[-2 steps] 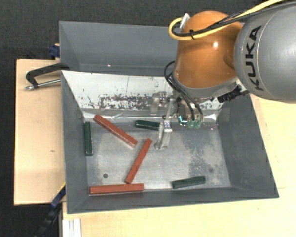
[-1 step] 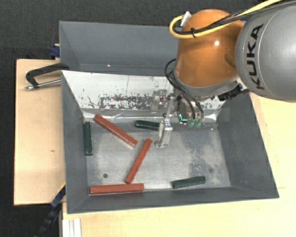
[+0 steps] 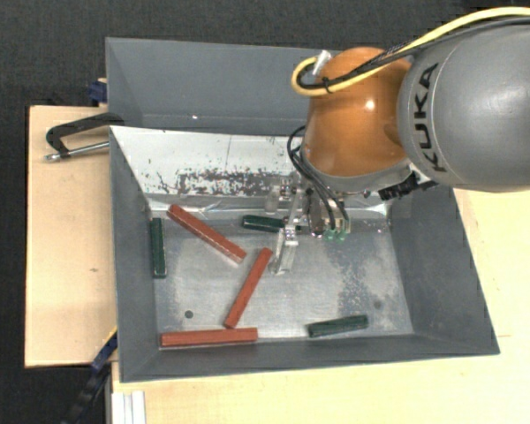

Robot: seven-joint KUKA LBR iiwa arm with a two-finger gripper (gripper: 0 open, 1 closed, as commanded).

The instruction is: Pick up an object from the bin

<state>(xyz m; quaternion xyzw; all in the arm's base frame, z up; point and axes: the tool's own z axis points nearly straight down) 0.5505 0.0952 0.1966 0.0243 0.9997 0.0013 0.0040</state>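
The grey metal bin (image 3: 442, 263) is sitting on a pale surface with dark, matte ground (image 3: 247, 7) lying behind it. Its sloping walls are running down to a flat floor (image 3: 362, 272) that is looking scuffed and dull, with fine dark specks scattered toward the right. The back wall (image 3: 212, 162) is catching the light and showing a band of dark speckles along its lower part.

The arm (image 3: 486, 104) is reaching in from the right, its orange cover (image 3: 353, 113) and a yellow cable (image 3: 380, 60) hanging over the back of the bin. The gripper (image 3: 285, 250) is pointing down at the middle of the floor, and I cannot tell whether it is open or closed.

Its tip is hanging just beside the upper end of a slanted red stick (image 3: 249, 287) – the thing lying nearest to it. A short dark green stick (image 3: 263, 223) is lying just to the left of the gripper, near the back wall. Another red stick (image 3: 206, 232) is slanting across the left of the floor, its lower end near the first one's top. A third red stick (image 3: 208, 336) is lying flat along the near wall, touching the slanted one's foot. One green stick (image 3: 159, 247) is lying along the left wall – another (image 3: 337, 326) is resting near the front right, well apart from the gripper.
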